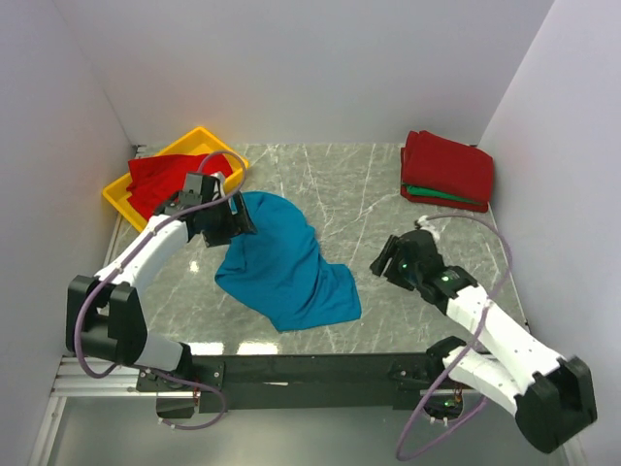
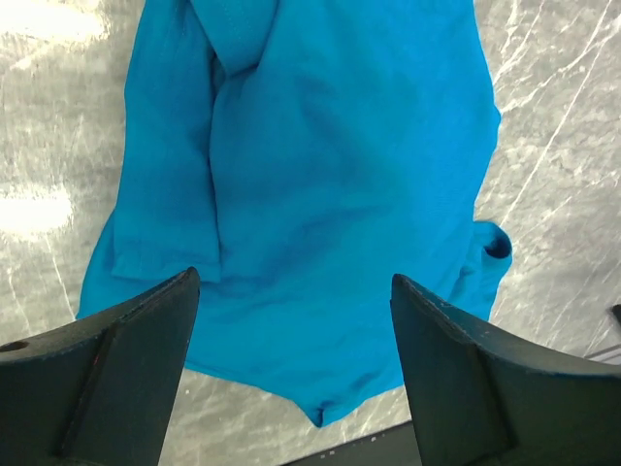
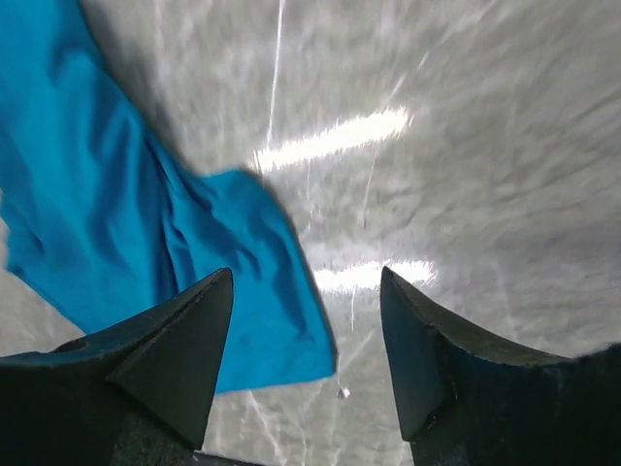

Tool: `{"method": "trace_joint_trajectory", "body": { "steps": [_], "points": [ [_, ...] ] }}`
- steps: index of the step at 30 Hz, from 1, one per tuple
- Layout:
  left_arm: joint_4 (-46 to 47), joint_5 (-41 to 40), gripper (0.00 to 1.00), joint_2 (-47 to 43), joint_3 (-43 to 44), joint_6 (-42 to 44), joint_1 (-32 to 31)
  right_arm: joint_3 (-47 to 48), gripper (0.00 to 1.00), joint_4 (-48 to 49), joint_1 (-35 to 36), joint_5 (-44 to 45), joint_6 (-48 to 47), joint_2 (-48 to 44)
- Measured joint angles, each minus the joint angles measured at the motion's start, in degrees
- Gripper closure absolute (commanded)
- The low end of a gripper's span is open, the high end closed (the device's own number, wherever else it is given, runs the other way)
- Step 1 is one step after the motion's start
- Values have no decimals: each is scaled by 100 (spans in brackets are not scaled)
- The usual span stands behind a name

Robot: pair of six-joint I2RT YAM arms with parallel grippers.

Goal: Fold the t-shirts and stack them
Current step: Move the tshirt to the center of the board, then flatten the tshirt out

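While the teal shirt (image 1: 286, 267) lies rumpled and unfolded on the worktop (image 1: 388, 194), left of centre, the left pincer (image 1: 236, 219) hangs over its far end, the end nearest the tray (image 1: 114, 197). Its jaws stand wide apart and grip nothing. In the left wrist view the cloth spreads across the gap between the two fingers (image 2: 146, 330), lying on the marble. Whether the tips touch the cloth I cannot tell.

The right pincer (image 1: 380, 262) sits just beyond the shirt's right corner, over bare marble. Its jaws are also well open and empty. In the right wrist view a corner of the teal cloth reaches past one finger (image 3: 175, 359) into the gap between the two, and marble shows in the rest of the gap.

At the far right corner rests a folded pile: a red shirt (image 1: 448, 167) on top, a green shirt (image 1: 437, 193) showing as a thin edge beneath it, and more red under that. Inside the tray at the far left lies another red shirt (image 1: 160, 180), bunched, partly hidden by the left arm.
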Motion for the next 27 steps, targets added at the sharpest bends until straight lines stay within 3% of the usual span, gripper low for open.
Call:
{"method": "trace_joint_trajectory", "body": {
  "steps": [10, 27],
  "points": [
    [175, -321, 16, 374, -225, 57, 0, 101, 35, 245, 1429, -109, 199, 1950],
    [278, -553, 19, 501, -603, 179, 0, 568, 37, 243, 1591, -149, 197, 2830]
  ]
}}
